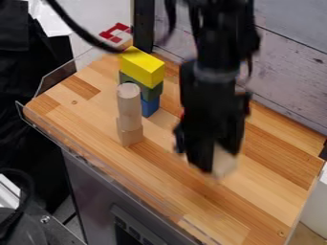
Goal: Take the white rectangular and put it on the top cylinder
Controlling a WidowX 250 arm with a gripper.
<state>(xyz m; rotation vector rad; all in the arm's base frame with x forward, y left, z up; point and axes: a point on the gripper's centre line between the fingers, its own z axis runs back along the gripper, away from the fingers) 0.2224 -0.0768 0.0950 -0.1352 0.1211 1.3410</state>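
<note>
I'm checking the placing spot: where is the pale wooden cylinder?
The pale wooden cylinder stands upright left of centre in the camera view, on a pale wooden block, just in front of a yellow-topped block stack.

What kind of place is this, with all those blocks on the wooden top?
Probably a robotics lab or test station: a black robot arm hangs over a wooden worktop edged with clear panels, beside stacked toy blocks, including a yellow one.
</note>
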